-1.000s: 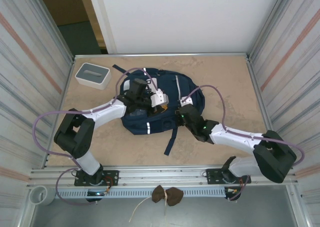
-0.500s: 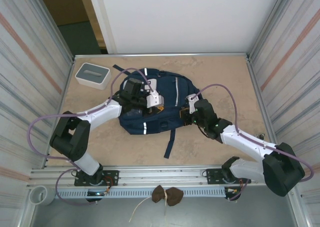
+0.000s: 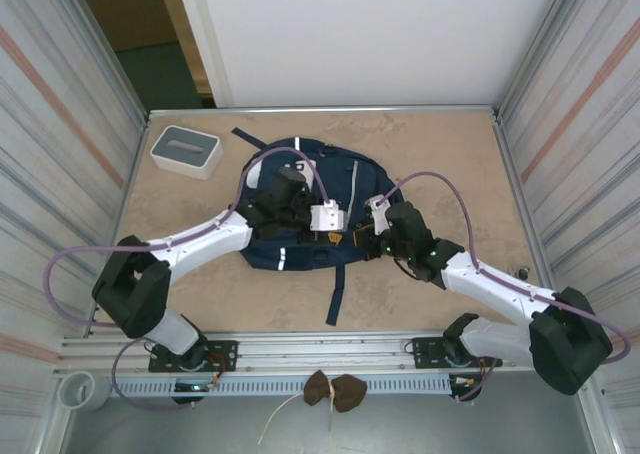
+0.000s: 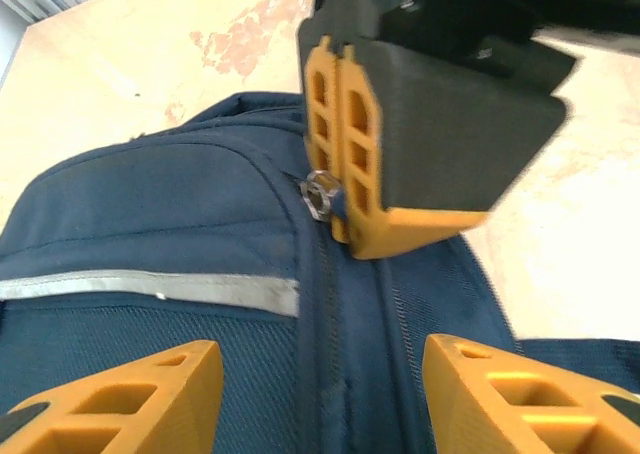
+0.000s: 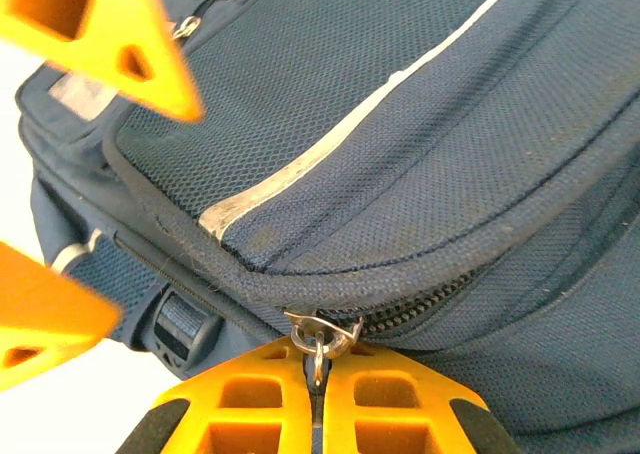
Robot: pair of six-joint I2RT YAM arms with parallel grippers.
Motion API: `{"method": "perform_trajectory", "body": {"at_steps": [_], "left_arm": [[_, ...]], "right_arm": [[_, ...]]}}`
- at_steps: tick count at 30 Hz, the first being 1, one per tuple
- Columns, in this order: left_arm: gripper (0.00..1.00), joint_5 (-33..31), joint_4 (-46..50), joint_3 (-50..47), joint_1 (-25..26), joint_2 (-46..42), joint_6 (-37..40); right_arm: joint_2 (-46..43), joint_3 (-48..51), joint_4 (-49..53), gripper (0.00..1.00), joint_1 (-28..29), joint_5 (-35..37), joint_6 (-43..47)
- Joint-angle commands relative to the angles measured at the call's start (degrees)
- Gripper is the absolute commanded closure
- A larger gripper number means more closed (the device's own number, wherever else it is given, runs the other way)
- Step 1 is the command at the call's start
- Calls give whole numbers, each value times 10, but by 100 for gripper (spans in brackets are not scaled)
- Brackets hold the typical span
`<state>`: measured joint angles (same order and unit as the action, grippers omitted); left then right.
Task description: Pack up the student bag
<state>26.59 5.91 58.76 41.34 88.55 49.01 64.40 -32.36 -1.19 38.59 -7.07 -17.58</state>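
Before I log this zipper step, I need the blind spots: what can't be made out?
Every view: fabric hides the inside of the student bag.
Right wrist view: the right gripper hides the lower end of the zipper pull.
Left wrist view: the bottom edge crops the left gripper.
Top view: the left arm covers the bag's middle.

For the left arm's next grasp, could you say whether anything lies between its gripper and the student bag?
Nothing visible: the open left gripper faces the student bag; the right gripper pinches its zipper pull.
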Motion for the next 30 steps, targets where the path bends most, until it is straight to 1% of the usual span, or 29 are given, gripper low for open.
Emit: {"method": "perform_trajectory", "body": {"at_steps": [1, 2, 4, 5, 6, 8, 11, 14, 16, 19, 24, 26, 27, 28, 30], "left_arm": [[49, -36, 26, 32, 1, 25, 33], [56, -39, 26, 34, 1, 30, 35], [72, -45, 24, 33, -3, 33, 39], [82, -39, 22, 31, -8, 30, 39], [87, -27, 22, 27, -15, 24, 40], [93, 12, 23, 16, -36, 8, 43], [95, 76, 35, -6, -70, -17, 58], [95, 116, 37, -27, -96, -34, 68], [95, 120, 38, -37, -106, -39, 74], [94, 120, 47, -43, -116, -39, 83], [89, 134, 42, -43, -118, -40, 65], [75, 143, 37, -45, -115, -45, 47], [66, 139, 35, -46, -111, -50, 38], [59, 126, 32, -48, -103, -56, 26], [51, 87, 22, -53, -80, -69, 7]], "right_arm": [[-22, -27, -12, 100, 8, -30, -14], [-24, -26, -10, 100, 10, -32, -12], [-28, -25, 7, 100, 8, -31, -2], [-31, -25, 20, 100, 5, -32, 7], [-34, -23, 33, 100, -1, -38, 15], [-38, -21, 68, 100, -27, -66, 38], [-38, -17, 106, 100, -67, -86, 59], [-38, -15, 99, 100, -82, -80, 48], [-34, -25, 103, 100, -82, -70, 48], [-28, -38, 100, 100, -81, -82, 46], [-12, -57, 92, 100, -58, -90, 48], [-6, -60, 88, 100, -50, -88, 47], [-4, -63, 88, 100, -46, -87, 45], [-3, -65, 88, 100, -41, -84, 43], [-4, -67, 84, 100, -32, -82, 36]]}}
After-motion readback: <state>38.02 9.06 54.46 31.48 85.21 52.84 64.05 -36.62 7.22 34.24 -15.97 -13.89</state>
